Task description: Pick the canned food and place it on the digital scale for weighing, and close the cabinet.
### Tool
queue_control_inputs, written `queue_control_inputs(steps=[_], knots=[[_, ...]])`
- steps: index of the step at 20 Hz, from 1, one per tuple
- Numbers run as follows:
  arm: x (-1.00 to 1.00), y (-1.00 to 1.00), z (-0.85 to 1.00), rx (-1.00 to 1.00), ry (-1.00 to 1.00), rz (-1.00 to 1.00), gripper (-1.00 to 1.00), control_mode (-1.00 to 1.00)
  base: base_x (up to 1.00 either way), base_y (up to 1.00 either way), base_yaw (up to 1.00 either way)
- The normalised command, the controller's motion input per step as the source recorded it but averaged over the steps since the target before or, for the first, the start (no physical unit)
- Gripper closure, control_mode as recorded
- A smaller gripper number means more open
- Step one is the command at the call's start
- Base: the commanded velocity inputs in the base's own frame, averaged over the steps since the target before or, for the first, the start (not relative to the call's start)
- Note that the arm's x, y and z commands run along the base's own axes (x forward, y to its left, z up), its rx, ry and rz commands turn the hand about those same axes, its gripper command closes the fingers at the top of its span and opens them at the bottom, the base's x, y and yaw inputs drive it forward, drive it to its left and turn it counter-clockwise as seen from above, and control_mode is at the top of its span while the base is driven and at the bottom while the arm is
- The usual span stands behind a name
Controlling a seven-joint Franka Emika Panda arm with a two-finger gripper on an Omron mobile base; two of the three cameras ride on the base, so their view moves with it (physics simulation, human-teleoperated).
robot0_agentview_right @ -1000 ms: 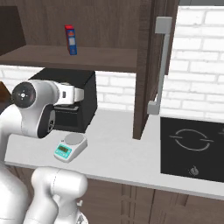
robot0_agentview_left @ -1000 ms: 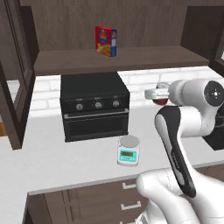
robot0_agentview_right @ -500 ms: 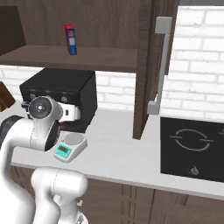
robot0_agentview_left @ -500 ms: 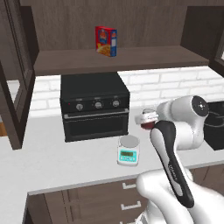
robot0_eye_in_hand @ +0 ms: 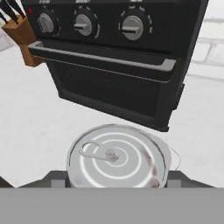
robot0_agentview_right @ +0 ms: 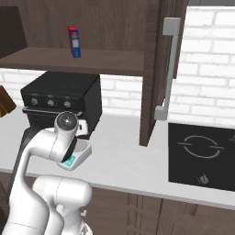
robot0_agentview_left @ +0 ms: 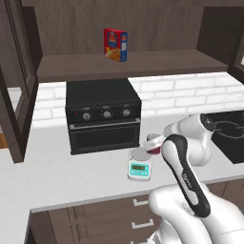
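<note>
Canned food: the small dark-red cylindrical can with a pale ring-pull top is held just above the right edge of the scale, having been carried down and leftward from beside the oven over the last second
End effector: the two-finger end effector is clenched around the can; its dark tips are seen flanking the can's sides at the bottom of the hand view
Digital scale: the small white and teal scale with a round grey plate and a small display sits on the table in front of the oven; whether the can touches the plate cannot be told
What this means: the carry is judged nearly done; lowering and release remain, then the cabinet door
Table: the pale, smooth white table carries the scale and the oven
Toaster oven: the boxy black toaster oven with three silver knobs and a long grey bar handle stands just behind the scale, matt and hard-edged
Cabinet: the dark brown wooden wall cabinet with a long vertical silver handle is open, its door standing edge-on; wood grain is visible on the shelf back
Food box: the red-and-blue cardboard box stands upright on the cabinet shelf
Knife block: a brown wooden block with dark handles is seen left of the oven
</note>
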Motion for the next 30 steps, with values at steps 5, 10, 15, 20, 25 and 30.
queue_control_inputs(steps=[5, 10, 15, 20, 25, 30], knots=[[0.33, 0.0, -0.33, 0.0, -0.11, 0.17, 1.0, -1.0, 0.0, 0.0, 0.0], [0.36, 0.0, -0.23, 0.0, -0.04, 0.16, 1.0, -1.0, 0.0, 0.0, 0.0], [0.2, 0.0, -0.27, 0.0, 0.0, 0.18, 1.0, -1.0, 0.0, 0.0, 0.0], [0.24, 0.0, -0.36, 0.0, 0.0, 0.22, 1.0, -1.0, 0.0, 0.0, 0.0], [0.2, 0.0, -0.22, 0.0, -0.01, 0.12, 1.0, -1.0, 0.0, 0.0, 0.0], [0.14, 0.0, -0.36, 0.0, -0.04, 0.05, 1.0, -1.0, 0.0, 0.0, 0.0]])
